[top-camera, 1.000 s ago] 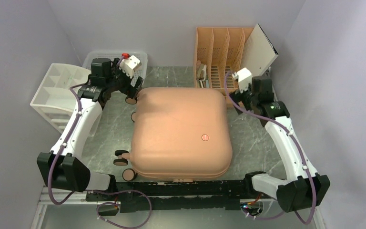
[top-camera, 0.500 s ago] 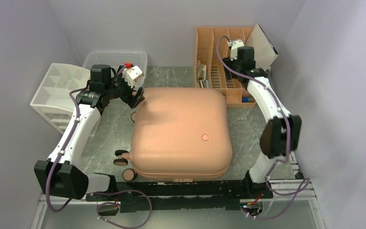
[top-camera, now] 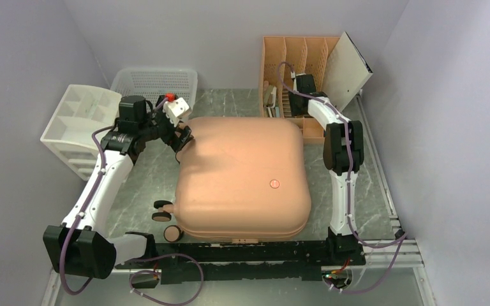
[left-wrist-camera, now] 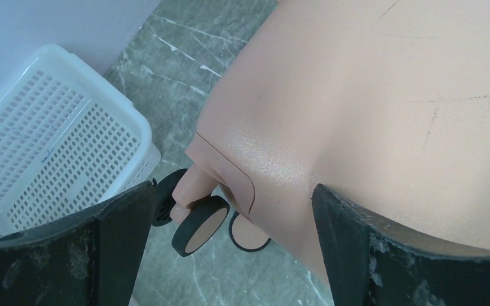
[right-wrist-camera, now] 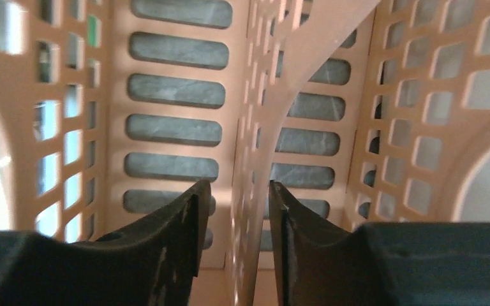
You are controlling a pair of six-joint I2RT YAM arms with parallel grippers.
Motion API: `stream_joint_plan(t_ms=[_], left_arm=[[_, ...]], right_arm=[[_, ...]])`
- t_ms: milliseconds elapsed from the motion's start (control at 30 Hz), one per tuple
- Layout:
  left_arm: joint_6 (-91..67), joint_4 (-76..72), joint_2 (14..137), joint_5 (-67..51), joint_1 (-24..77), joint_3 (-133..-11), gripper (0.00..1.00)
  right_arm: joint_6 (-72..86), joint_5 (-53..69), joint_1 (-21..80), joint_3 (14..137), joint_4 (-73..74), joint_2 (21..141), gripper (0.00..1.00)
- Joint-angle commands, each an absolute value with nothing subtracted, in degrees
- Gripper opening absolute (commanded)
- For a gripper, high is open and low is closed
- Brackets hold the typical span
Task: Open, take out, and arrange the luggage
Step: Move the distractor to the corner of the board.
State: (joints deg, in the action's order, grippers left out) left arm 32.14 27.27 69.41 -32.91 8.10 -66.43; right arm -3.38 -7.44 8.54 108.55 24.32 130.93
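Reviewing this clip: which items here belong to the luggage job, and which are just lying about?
Job: salmon-pink luggage, closed, lying flat.
Lying about: white mesh basket, white drawer organiser, orange file rack, white board tilted beside it.

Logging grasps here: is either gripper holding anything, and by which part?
Nothing is held. The left gripper stands open over the suitcase corner by its wheels; the right gripper straddles a divider of the file rack, a gap showing.

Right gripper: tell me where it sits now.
In the top view the right gripper is far right, behind the luggage, inside the orange file rack; its fingers straddle a divider.
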Motion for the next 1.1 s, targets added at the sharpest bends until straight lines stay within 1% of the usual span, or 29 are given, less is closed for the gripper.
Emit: stream_joint_plan(t_ms=[0, 133, 200, 300, 600, 767, 833, 967, 1067], left_arm=[[31.5, 28.2, 68.8, -34.1, 8.3, -63.2, 0.97], [31.1, 27.9, 69.0, -33.2, 8.3, -63.2, 0.97], [30.7, 27.5, 69.0, -33.7, 8.3, -63.1, 0.97], [30.4, 26.8, 69.2, -33.6, 8.3, -62.4, 0.97], [30.1, 26.4, 69.8, -32.7, 8.2, -62.2, 0.97], [30.2, 26.2, 70.5, -33.0, 8.1, -61.6, 0.97], [30.1, 26.2, 70.5, -32.8, 8.0, -61.5, 0.97], [30.1, 26.5, 70.7, -33.5, 7.9, -61.7, 0.97], [30.1, 26.2, 70.8, -33.2, 7.7, -61.3, 0.97]], right_arm=[[-0.1, -10.2, 6.5, 113.9, 24.9, 133.2, 0.35], [2.2, -11.9, 4.7, 116.5, 26.0, 135.5, 0.09], [2.9, -13.4, 3.5, 116.7, 25.4, 135.9, 0.04], [3.4, -14.4, 1.4, 117.2, 24.7, 136.8, 0.00], [-0.3, -20.1, -2.7, 115.2, 20.0, 136.8, 0.00], [-3.0, -25.6, -4.2, 115.0, 17.6, 137.0, 0.00], [-3.3, -24.8, -5.6, 114.2, 16.1, 136.8, 0.00], [-5.6, -27.5, -7.2, 116.4, 15.8, 138.9, 0.00], [-6.3, -27.6, -8.5, 116.0, 15.1, 139.0, 0.00]])
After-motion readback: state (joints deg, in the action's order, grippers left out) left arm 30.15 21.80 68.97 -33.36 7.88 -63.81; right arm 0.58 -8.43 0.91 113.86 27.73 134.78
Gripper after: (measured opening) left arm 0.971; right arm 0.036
